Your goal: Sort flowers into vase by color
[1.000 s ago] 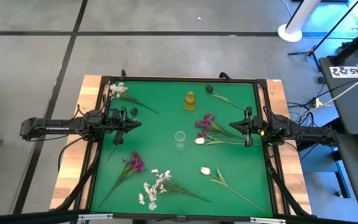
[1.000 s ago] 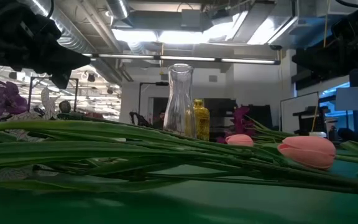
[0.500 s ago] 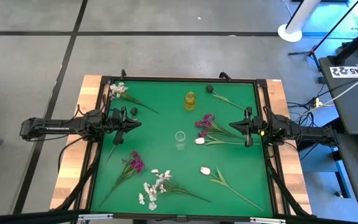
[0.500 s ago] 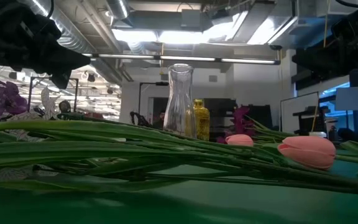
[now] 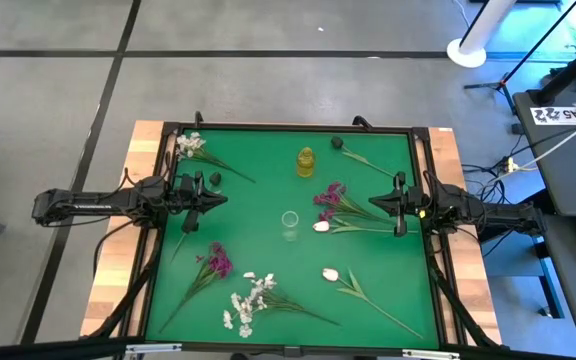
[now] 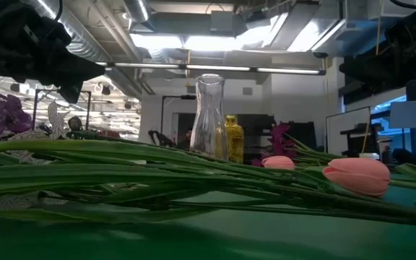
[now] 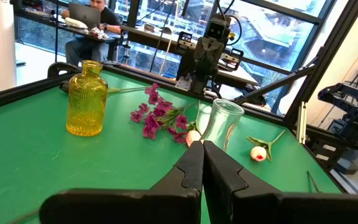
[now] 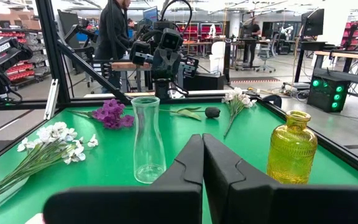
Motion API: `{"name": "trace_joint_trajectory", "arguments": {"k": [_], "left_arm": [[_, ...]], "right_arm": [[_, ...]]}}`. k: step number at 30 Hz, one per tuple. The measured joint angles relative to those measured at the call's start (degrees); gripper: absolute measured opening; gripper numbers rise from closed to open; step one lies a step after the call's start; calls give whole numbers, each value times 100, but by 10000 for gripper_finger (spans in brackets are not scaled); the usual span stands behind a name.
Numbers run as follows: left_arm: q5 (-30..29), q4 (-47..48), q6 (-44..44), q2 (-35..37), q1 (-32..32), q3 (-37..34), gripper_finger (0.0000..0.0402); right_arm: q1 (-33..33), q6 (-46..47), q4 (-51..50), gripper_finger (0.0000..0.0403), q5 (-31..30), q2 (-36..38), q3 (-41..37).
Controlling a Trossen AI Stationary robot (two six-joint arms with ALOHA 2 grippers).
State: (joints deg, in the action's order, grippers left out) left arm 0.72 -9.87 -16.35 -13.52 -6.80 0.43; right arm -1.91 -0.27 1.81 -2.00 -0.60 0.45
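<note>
Change: none vs a sec ago; sorting not begun.
L claw (image 5: 211, 198): closed, empty.
R claw (image 5: 375, 201): closed, empty; purple sprig (image 5: 330, 201) just ahead.
Vases: clear (image 5: 289, 219), yellow (image 5: 306, 161) between claws, w/o flowers.
</note>
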Motion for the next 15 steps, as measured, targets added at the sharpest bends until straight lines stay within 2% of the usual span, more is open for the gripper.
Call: {"name": "trace_joint_trajectory", "arguments": {"k": [6,15], "left_arm": [[1,0,0,-1,1,1,0],[0,0,0,-1,1,1,0]], "right_arm": [[0,0,439,1,-41,-2,0],[2,783,2809,1,598,1,26]]}}
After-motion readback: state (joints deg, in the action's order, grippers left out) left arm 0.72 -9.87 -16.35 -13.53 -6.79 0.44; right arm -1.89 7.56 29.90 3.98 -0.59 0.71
